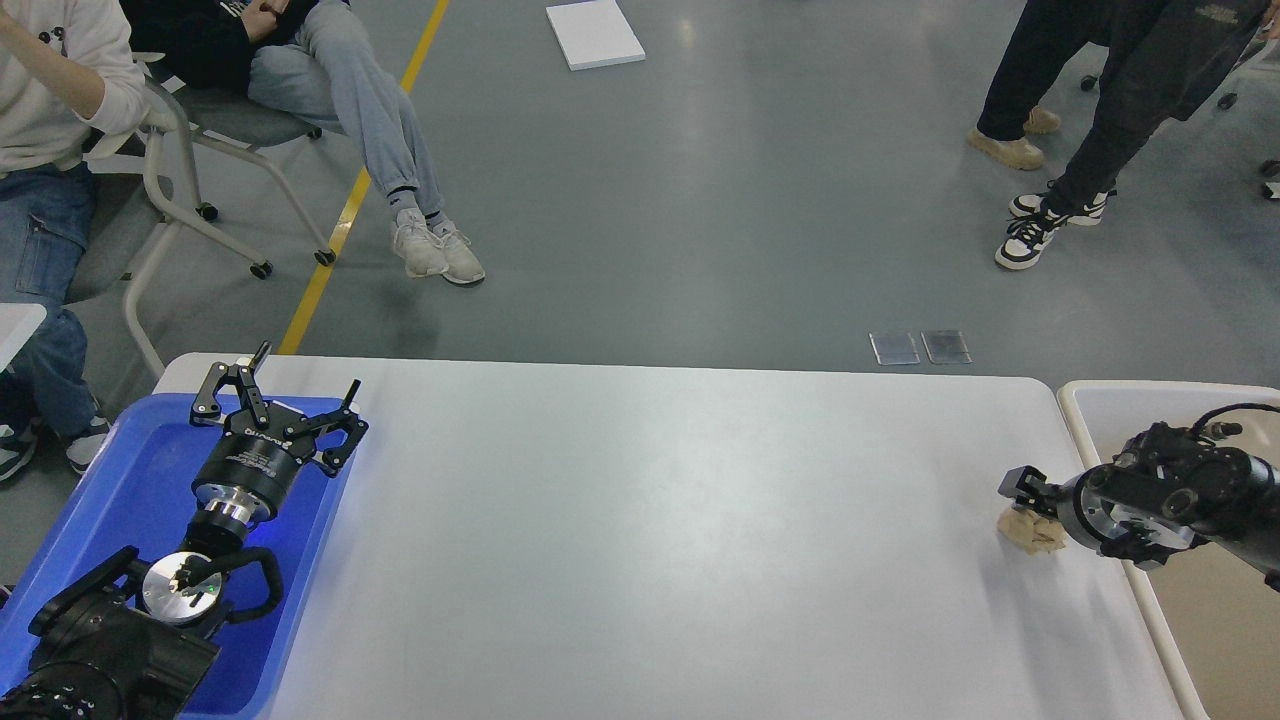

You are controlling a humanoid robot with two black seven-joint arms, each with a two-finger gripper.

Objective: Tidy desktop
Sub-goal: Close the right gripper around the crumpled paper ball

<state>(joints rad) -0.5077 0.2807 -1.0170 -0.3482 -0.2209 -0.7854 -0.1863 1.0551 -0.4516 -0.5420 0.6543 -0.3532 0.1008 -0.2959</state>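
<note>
The left gripper (292,392) hovers over the blue tray (120,490), fingers spread wide and empty; the white bench (640,520) fills the middle; at its right edge, the right gripper (1022,492) touches a crumpled beige wad (1035,532), its finger spread unclear

Left gripper (300,385) fingers spread wide; right gripper (1022,490) fingers indistinct.

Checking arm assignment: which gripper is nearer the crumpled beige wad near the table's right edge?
Right. The right gripper is directly at the beige wad; the left gripper hangs open over the blue tray, across the desktop.
</note>
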